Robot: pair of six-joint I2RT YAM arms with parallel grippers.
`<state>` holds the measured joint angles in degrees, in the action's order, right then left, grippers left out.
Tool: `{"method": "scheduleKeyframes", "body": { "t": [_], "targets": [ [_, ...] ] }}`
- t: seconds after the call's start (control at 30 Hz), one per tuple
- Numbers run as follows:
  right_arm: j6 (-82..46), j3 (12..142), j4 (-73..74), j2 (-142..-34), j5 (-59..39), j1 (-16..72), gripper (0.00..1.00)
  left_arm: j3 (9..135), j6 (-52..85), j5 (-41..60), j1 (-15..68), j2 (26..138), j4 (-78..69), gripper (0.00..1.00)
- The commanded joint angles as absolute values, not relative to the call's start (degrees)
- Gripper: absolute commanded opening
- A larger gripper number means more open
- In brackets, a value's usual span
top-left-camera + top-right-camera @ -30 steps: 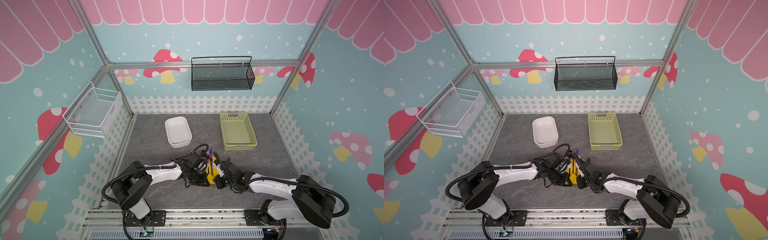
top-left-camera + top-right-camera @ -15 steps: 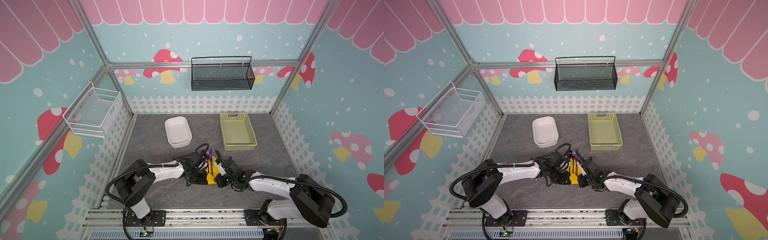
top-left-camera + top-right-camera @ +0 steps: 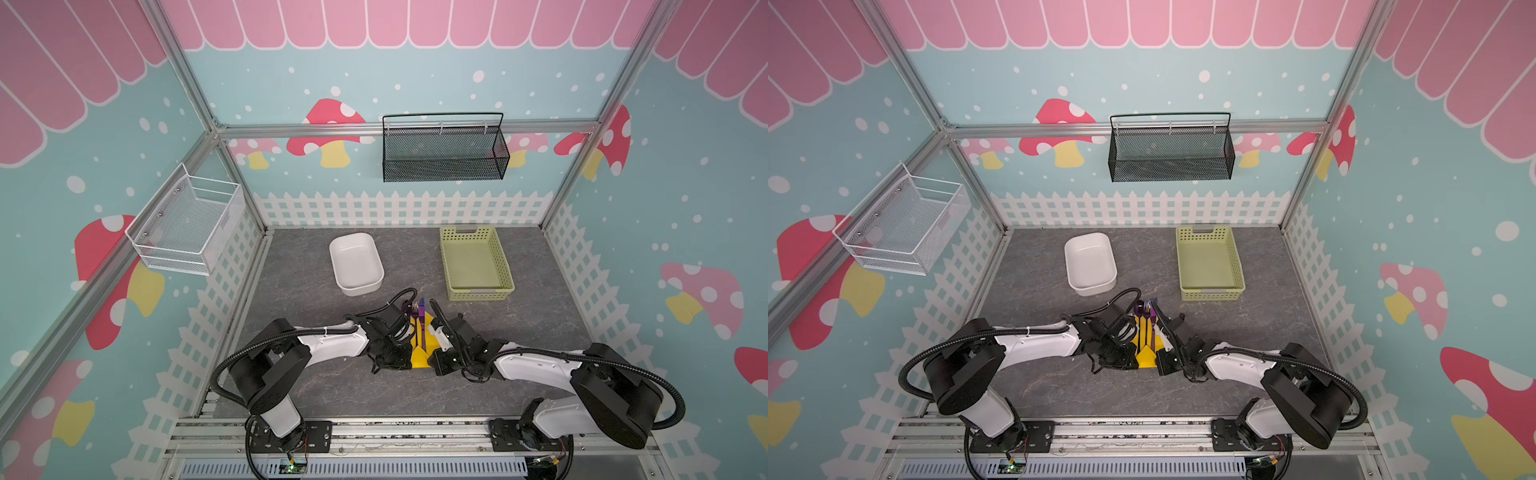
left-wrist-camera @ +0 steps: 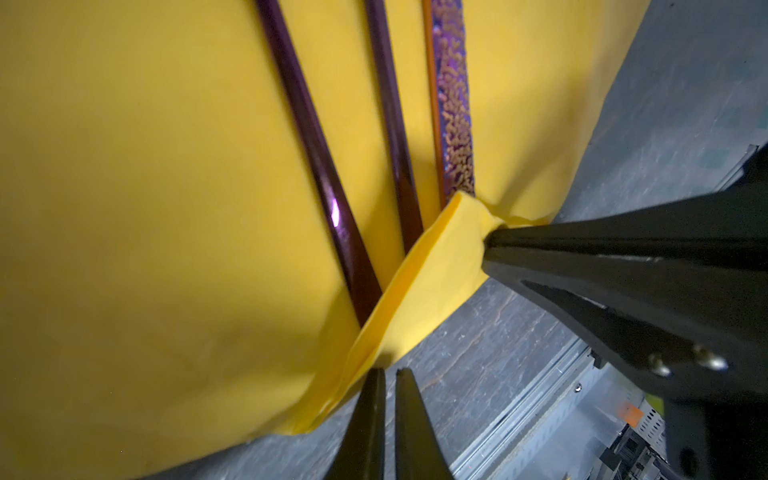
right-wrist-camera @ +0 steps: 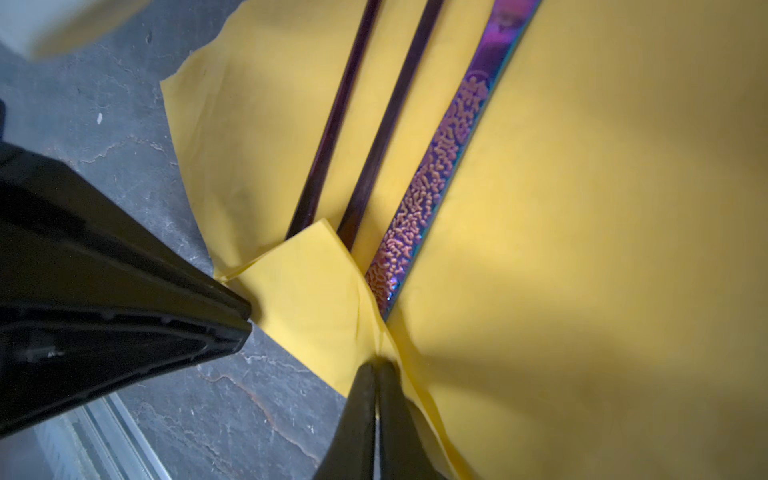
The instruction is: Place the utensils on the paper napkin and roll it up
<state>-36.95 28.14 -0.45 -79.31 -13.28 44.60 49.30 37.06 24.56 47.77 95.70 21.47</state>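
Your left end effector [image 4: 387,372] appears clenched on the folded near edge of the paper napkin [image 3: 419,358], mid-tabletop [image 3: 332,395]. The utensils [image 3: 420,328] lie side by side on it. Your right end effector [image 5: 376,368] pinches that same fold.

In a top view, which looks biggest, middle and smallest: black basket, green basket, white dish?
1. black basket
2. green basket
3. white dish
The black basket hangs higher, maybe nearer the camera.
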Motion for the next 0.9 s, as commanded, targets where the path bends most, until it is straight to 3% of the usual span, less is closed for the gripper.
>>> {"method": "scheduleKeyframes", "body": {
  "t": [0.0, 0.2, 0.57, 0.87],
  "targets": [
    [-37.82, 27.05, -1.91, -79.09, -13.34, 44.32, 0.09, 50.67, 37.61, 22.76, 47.9, 96.16, 22.6, 0.1],
    [-38.15, 26.73, -2.03, -76.25, -13.54, 44.03, 0.09, 50.69, 37.78, 22.85, 47.9, 96.34, 22.7, 0.09],
    [-37.88, 26.43, -1.39, -80.9, -15.47, 43.68, 0.09, 50.43, 37.99, 22.33, 47.91, 95.46, 22.74, 0.09],
    [-37.97, 26.28, -1.82, -81.24, -15.47, 43.42, 0.09, 52.28, 38.43, 17.02, 47.74, 92.52, 25.85, 0.05]
  ]
}}
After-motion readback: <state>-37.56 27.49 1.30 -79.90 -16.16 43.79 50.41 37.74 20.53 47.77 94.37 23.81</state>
